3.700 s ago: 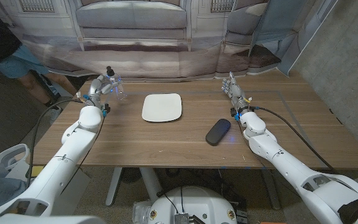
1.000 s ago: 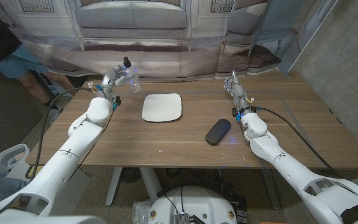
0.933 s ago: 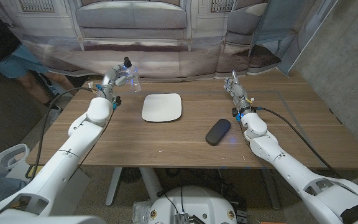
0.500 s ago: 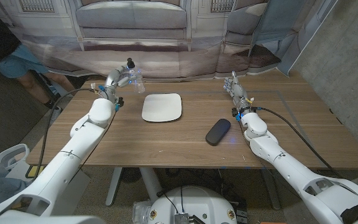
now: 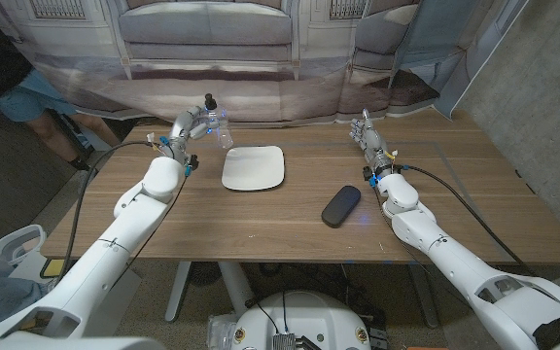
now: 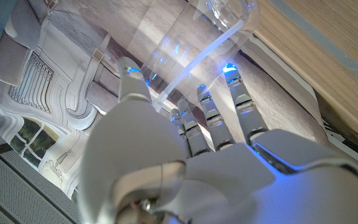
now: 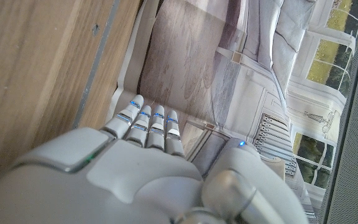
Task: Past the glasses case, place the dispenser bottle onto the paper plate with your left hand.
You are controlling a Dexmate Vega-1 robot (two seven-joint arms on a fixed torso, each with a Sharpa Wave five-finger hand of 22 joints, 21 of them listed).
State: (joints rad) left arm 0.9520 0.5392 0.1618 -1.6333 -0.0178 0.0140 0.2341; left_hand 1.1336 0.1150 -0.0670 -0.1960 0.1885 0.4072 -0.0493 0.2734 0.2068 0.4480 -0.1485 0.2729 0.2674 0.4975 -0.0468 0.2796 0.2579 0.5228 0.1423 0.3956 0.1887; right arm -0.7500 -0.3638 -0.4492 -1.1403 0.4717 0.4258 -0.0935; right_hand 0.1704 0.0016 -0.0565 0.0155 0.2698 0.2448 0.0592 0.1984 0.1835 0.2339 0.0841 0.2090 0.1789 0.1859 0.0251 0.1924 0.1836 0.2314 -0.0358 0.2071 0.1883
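The left hand has its fingers wrapped round the clear dispenser bottle, likely light, slick and thin-walled, best gripped mid-body

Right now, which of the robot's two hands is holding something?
The left hand, raised near the table's far left, grips the clear dispenser bottle above the wood. The right hand holds nothing, fingers up, beyond the dark glasses case.
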